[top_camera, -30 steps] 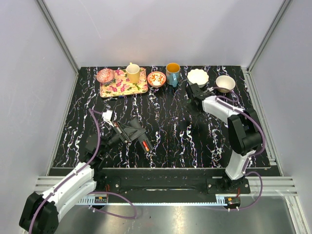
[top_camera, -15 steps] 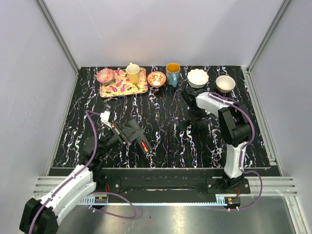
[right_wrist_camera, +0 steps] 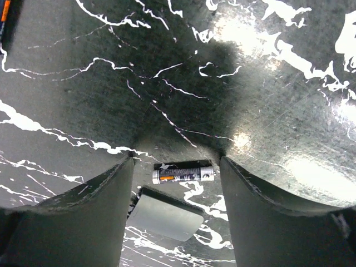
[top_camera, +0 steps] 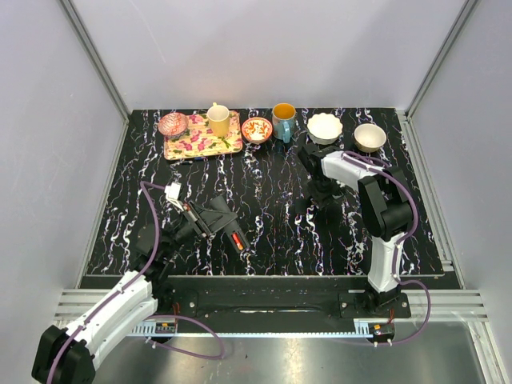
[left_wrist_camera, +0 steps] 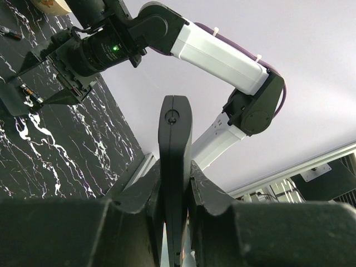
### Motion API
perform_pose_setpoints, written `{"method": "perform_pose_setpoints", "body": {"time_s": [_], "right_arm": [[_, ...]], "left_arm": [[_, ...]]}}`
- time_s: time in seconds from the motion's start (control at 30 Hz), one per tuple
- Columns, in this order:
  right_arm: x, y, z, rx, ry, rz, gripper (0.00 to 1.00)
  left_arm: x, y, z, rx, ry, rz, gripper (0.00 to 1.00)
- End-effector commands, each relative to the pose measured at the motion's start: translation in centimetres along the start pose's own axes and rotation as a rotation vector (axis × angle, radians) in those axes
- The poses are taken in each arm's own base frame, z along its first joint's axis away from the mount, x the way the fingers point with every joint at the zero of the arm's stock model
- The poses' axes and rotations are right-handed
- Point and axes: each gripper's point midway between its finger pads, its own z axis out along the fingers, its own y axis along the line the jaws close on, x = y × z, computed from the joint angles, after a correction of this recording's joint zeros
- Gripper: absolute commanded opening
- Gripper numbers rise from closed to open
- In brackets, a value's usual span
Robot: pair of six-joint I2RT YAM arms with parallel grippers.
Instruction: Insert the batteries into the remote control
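My left gripper (top_camera: 213, 219) is shut on the remote control (top_camera: 237, 237), a slim black bar with a red mark, lifted over the table's left front. In the left wrist view the remote control (left_wrist_camera: 174, 139) stands edge-on, clamped between the fingers (left_wrist_camera: 208, 192). My right gripper (top_camera: 318, 198) points down at the table's middle right. Its jaws are open, either side of a battery (right_wrist_camera: 183, 174) that lies flat on the table, untouched. A grey flat cover piece (right_wrist_camera: 167, 217) rests just beside that battery. Another battery (right_wrist_camera: 4, 11) shows at the corner.
Along the back edge stand a floral tray (top_camera: 202, 144) with a pink bowl (top_camera: 173, 124) and yellow cup (top_camera: 218, 120), a red patterned bowl (top_camera: 257, 130), a blue mug (top_camera: 283, 121) and two pale bowls (top_camera: 325, 126) (top_camera: 370, 137).
My right arm swung from beside the back right bowl toward the table's middle and came down over the battery, and its jaws opened wider. The left gripper still holds the remote.
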Motion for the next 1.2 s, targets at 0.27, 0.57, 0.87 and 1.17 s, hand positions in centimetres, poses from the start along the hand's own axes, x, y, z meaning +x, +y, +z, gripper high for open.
{"method": "perform_pose_setpoints", "body": {"time_s": [0.27, 0.57, 0.87, 1.17], "right_arm": [[-2.8, 3.4, -5.7, -0.253, -0.093, -0.246, 0.73], [-2.4, 2.3, -6.6, -0.513, -0.192, -0.913, 0.66], [-1.0, 0.3, -3.9, -0.453, -0.122, -1.124, 0.54], [-0.4, 0.0, -2.0, -0.406, -0.091, -1.196, 0.51]], "left_arm": [[-0.2, -1.0, -0.1, 0.044, -0.026, 0.015, 0.0], [0.1, -0.6, -0.2, 0.031, -0.021, 0.019, 0.0], [0.3, -0.4, 0.0, 0.02, 0.002, 0.029, 0.0], [0.3, -0.3, 0.0, 0.019, 0.004, 0.023, 0.0]]}}
